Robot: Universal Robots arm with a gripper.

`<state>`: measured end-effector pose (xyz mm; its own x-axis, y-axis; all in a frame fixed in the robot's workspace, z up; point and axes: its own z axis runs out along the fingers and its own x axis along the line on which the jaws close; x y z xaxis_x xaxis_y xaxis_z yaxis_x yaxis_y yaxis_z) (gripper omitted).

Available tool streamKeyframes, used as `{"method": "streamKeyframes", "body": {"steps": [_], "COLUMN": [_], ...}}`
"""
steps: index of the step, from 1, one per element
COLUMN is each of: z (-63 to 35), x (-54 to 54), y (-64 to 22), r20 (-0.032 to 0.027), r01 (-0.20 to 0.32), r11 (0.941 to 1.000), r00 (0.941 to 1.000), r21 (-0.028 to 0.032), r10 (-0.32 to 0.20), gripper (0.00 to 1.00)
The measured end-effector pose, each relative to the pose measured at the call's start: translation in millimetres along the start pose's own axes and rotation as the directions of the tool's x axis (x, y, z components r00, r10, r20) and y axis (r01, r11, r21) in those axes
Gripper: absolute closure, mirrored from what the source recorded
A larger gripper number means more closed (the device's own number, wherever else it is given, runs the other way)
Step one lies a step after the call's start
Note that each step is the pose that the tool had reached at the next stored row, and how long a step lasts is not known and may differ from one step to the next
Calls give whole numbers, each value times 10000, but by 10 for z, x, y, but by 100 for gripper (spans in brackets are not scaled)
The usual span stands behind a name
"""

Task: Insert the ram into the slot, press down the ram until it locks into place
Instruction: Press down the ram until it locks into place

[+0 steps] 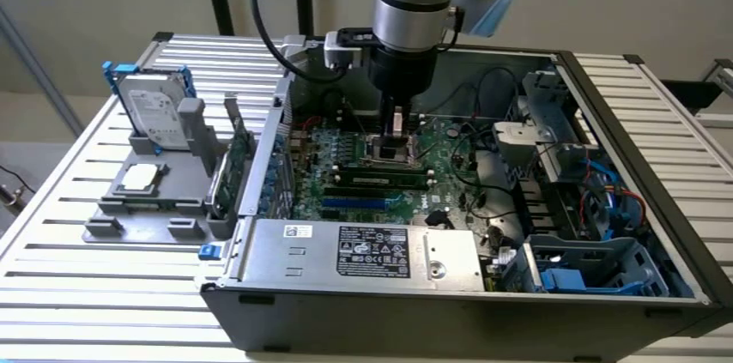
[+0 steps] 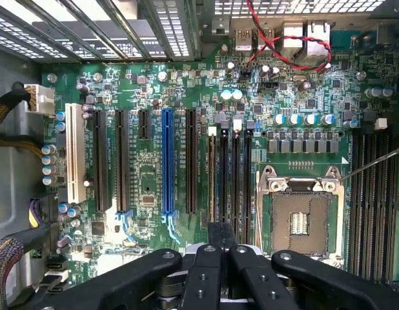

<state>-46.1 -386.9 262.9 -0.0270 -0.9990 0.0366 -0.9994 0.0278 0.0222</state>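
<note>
Jaws over the motherboard (image 2: 206, 97), shut on nothing.

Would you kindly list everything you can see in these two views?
table: one, pale slatted, under everything
case: one, grey, open, on the table
motherboard: one, green, inside the case
ram: one, green, along the slots between the CPU socket and the blue slot
slots: several, black, parallel, on both sides of the CPU socket
blue slot: one, blue, among the black expansion slots
CPU socket: one, metal, empty
power supply: one, silver, at the case's near wall
hard drive: one, silver in a blue bracket, exterior view's left
fixture: one, grey, under the drive
card: one, green, upright beside the case
gripper: one, black, over the CPU socket
</note>
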Motion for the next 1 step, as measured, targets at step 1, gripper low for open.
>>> {"method": "streamKeyframes", "body": {"steps": [1], "z": [0], "x": [0], "y": [0], "r20": [0], "r01": [0], "r11": [10000], "r00": [10000], "r21": [0], "r10": [0], "gripper": [89]}}
